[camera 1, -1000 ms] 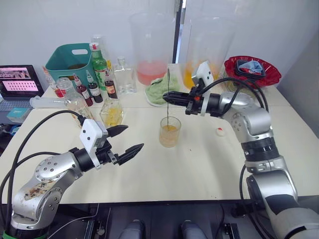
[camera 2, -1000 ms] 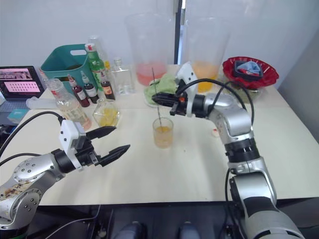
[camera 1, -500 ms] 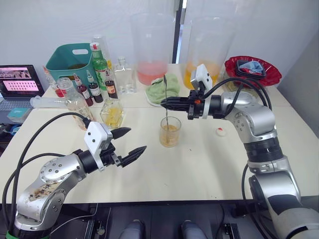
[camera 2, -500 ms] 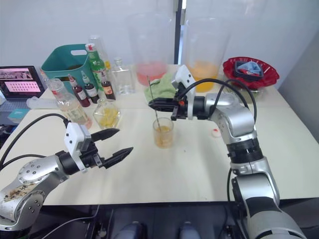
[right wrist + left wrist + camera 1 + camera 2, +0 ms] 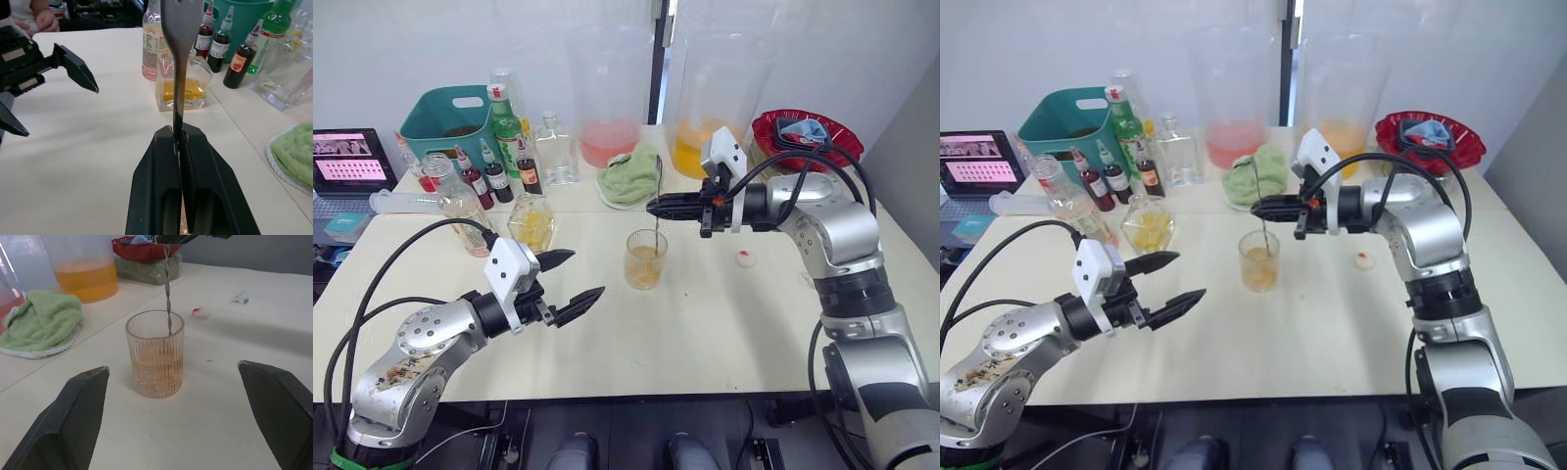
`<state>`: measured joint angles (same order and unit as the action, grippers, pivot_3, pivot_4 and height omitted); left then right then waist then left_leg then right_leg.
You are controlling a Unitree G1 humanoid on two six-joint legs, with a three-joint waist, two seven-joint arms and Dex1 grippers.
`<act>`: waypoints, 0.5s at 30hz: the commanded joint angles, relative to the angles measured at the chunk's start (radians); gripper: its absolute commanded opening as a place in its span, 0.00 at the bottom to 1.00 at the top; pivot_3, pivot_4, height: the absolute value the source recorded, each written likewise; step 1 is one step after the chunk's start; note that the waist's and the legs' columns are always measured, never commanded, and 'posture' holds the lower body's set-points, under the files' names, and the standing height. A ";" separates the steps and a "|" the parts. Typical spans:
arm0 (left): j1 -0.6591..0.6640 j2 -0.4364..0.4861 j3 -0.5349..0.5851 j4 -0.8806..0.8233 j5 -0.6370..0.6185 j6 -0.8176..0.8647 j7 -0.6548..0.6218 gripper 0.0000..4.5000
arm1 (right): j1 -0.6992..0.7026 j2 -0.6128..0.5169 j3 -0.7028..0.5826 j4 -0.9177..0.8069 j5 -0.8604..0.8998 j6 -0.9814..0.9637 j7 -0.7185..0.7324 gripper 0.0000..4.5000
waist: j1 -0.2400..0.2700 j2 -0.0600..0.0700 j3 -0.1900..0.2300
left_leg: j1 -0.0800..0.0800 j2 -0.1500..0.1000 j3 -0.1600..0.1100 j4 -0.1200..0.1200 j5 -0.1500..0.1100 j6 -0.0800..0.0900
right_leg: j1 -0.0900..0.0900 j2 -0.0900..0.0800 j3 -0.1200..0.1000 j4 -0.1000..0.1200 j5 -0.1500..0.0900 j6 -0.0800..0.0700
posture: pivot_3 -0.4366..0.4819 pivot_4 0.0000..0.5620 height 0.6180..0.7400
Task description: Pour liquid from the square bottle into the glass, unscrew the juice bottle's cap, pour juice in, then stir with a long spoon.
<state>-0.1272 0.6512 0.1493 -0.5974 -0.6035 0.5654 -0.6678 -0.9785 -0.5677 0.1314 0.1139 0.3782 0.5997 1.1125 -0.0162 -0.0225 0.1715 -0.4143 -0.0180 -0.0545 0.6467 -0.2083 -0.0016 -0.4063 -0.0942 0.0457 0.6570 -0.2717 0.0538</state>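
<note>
The long spoon (image 5: 1259, 211) was pinched upright by the right claw (image 5: 1267, 209), directly above the glass (image 5: 1259, 261), its bowl dipped inside. The left claw (image 5: 1173, 281) was held wide apart at the glass's eight o'clock, well clear.

left gripper (image 5: 566, 277): fingers spread wide, low over table | right gripper (image 5: 656, 208): fingers pinched together, arm extended leftward

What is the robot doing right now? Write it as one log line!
step: stirring | right end effector: shut on long spoon | spoon: in glass | left end effector: open, empty | cap: on table
</note>
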 commanded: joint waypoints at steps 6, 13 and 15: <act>-0.030 0.012 0.011 -0.010 0.004 -0.022 -0.023 0.99 | -0.035 0.082 -0.030 0.051 -0.028 -0.115 -0.069 0.00 | 0.000 0.000 0.000 | 0.000 0.000 0.000 0.000 0.000 0.000 | 0.000 0.000 0.000 0.000 0.000 0.000 | 0.48 0.27 1.00; -0.034 0.017 0.009 -0.011 0.006 -0.019 -0.031 0.99 | -0.032 0.150 -0.047 0.056 -0.012 -0.150 -0.114 0.00 | -0.001 0.000 0.000 | 0.000 0.000 -0.001 0.000 0.000 0.000 | 0.000 0.000 0.000 0.001 0.000 0.000 | 0.48 0.27 1.00; -0.037 0.019 0.008 -0.009 0.006 -0.019 -0.034 0.99 | -0.029 0.161 -0.049 0.050 -0.005 -0.146 -0.118 0.00 | -0.001 0.000 0.000 | 0.000 0.000 -0.001 0.000 0.000 0.000 | 0.000 0.000 0.000 0.001 0.000 0.000 | 0.48 0.27 1.00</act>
<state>-0.1483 0.6593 0.1481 -0.5931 -0.5948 0.5655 -0.6940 -0.9790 -0.4116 0.1154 0.2003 0.3487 0.4661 0.9985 -0.0173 -0.0225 0.1715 -0.4143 -0.0181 -0.0552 0.6468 -0.2082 -0.0019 -0.4064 -0.0942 0.0457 0.6577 -0.2717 0.0538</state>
